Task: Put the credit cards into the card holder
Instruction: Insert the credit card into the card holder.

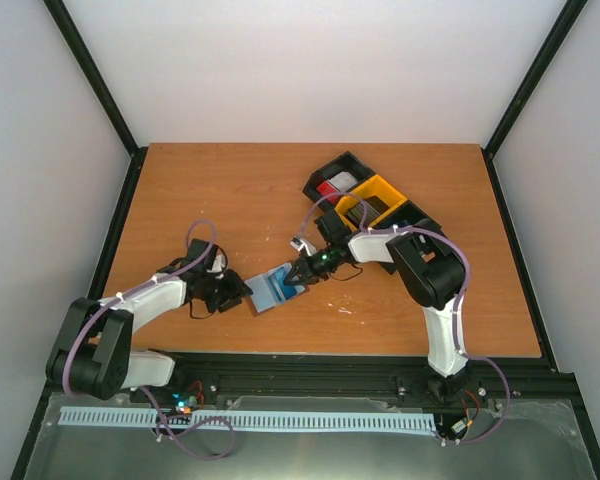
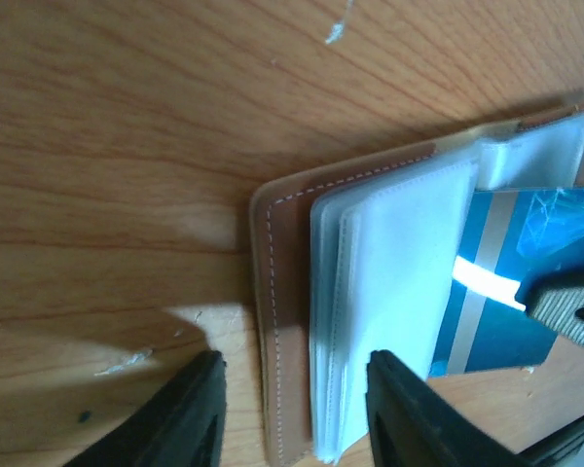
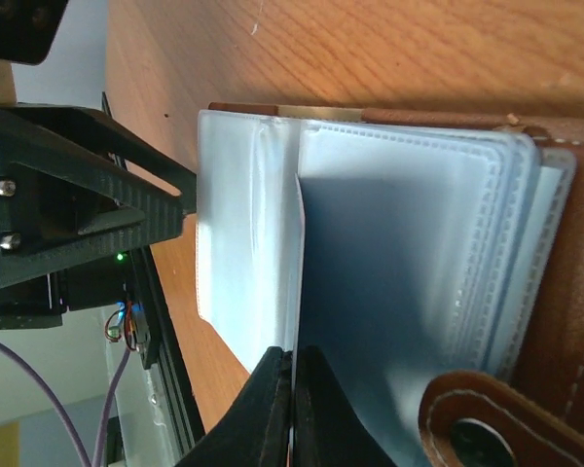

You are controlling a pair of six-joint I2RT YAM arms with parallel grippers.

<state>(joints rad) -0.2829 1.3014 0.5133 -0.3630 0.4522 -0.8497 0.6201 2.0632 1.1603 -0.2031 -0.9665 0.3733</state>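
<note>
On the wooden table [image 1: 230,190], the left gripper [image 2: 297,365] straddles the near-left half of the open card holder [image 2: 282,253]. Its jaws stand apart, one finger [image 2: 190,418] on bare wood just beside the stitched leather edge, the other against the stack of clear plastic sleeves [image 2: 399,253]. Nothing is pinched there yet, so the holder lies loose on the wood, and that looks like the first hazard: a push from the other side could slide or spin it before it is pinned. If the jaws close off-centre, they could catch only some sleeves and fan the rest upward, hiding the pocket mouth. To the right, the blue credit card [image 2: 506,292] lies partly over the holder's far half, with one corner clamped in the right gripper [image 3: 292,379], whose jaws are pressed together on it. The right wrist view shows the card almost edge-on against the sleeves, and whether its leading edge sits inside a pocket or merely on top cannot be told. Driven forward on top, it would likely skate over the plastic or buckle a sleeve; with so small a hold, it could also twist in the grip. The tab clasp [image 3: 477,418] lies close under those fingers and might snag them. Farther right, the black-and-yellow tray [image 1: 352,160] stands well apart from the holder.
</note>
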